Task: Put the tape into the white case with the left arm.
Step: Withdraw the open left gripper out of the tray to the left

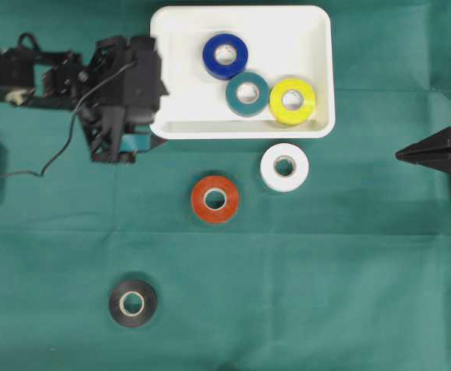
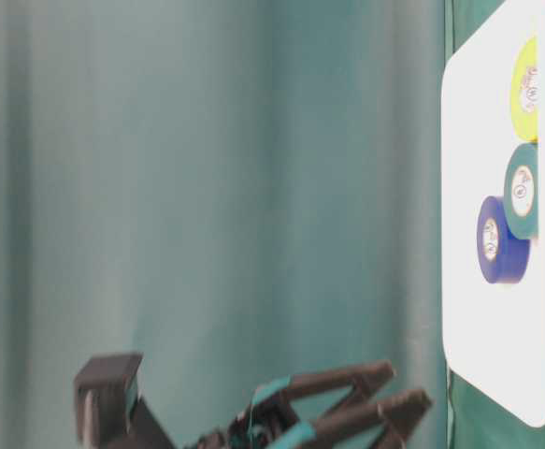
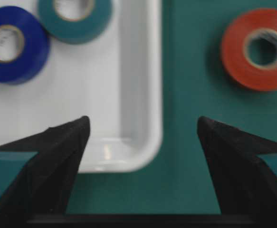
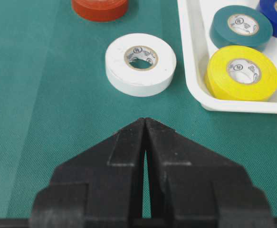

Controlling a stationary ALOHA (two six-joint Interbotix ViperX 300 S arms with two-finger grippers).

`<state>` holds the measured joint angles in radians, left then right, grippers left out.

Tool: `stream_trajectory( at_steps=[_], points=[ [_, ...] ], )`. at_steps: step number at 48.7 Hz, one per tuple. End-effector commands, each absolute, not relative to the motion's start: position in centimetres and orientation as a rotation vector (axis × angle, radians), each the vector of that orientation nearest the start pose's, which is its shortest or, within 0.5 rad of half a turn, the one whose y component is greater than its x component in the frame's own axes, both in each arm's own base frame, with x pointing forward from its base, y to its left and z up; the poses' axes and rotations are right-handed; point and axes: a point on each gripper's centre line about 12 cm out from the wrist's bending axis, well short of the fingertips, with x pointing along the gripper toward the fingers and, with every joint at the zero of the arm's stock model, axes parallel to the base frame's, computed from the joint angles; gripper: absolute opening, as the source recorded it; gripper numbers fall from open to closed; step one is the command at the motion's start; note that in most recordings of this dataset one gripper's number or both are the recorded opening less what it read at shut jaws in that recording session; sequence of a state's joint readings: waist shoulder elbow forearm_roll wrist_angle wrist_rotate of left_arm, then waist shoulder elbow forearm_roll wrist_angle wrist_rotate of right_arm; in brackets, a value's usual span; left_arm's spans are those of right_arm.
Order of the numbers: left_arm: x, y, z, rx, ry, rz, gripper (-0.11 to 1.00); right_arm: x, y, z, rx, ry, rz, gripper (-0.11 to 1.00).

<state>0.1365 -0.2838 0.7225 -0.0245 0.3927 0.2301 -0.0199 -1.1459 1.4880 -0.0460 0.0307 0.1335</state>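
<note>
1. On the green cloth (image 1: 349, 255), the white case (image 1: 318, 77) lies at the far edge, holding a blue roll (image 1: 225, 56), a teal roll (image 1: 247, 93) and a yellow roll (image 1: 292, 101); the teal one touches both neighbours.
2. The left arm (image 1: 109, 93) sits at the case's left end, its gripper (image 3: 143, 137) spread wide and empty, straddling the case's corner rim.
3. The right gripper (image 4: 145, 124) rests at the right edge, jaws pressed together, gripping nothing.
4. Three rolls lie outside the case: white (image 1: 285, 167) just beside its near rim, orange (image 1: 215, 199) close by, black (image 1: 132, 303) well apart.
</note>
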Motion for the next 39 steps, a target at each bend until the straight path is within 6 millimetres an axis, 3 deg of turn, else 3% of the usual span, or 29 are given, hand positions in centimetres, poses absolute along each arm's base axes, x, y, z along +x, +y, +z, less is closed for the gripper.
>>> stream_trajectory(
  at_steps=[1,19,39],
  points=[
    [31.1,3.2,23.0,0.147,0.789,0.011,0.90,14.6,-0.3,16.6,0.090,0.358,-0.038,-0.09],
    [25.3,0.5,22.8,0.180,0.709,-0.056,0.90,14.6,-0.3,16.6,0.088,0.356,-0.036,-0.09],
    [22.9,0.0,22.2,0.187,0.693,-0.074,0.89,14.6,-0.3,16.6,0.090,0.358,-0.038,-0.09]
  ],
)
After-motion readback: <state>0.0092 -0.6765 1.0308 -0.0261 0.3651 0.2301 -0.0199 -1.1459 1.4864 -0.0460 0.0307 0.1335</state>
